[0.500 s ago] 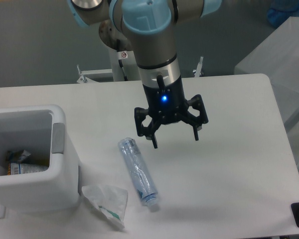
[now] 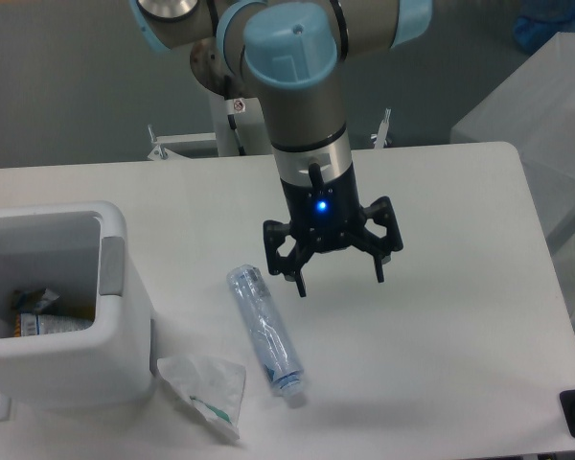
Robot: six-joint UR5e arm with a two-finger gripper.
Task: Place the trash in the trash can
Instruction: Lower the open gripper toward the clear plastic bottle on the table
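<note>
Currently, by item:

Crushed bottle [image 2: 265, 331]: clear, bluish plastic, lying flat on the white worktop [image 2: 441, 326], its long axis running from upper left to lower right; nothing grips it.

Wrapper [image 2: 209, 389]: crumpled white piece with green marks, lying on the worktop just left of the bottle's lower end and close to the bin's near corner; also untouched.

Trash can [image 2: 115, 287]: white boxy bin with a thick rim and a grey side panel, standing at the left edge, left of both pieces. Some packaging [image 2: 38, 311] already lies inside.

Gripper [image 2: 338, 274]: fingers spread wide apart, holding nothing, hanging above the worktop just right of the bottle's upper end and not touching it; a blue light glows on its body.

Progress: neither piece is in the bin yet, so both placements remain. The bottle looks the likelier first target, being nearest the gripper.

Next need, as a judgement: shift left over the bottle, descend, and close across its narrow width.
</note>
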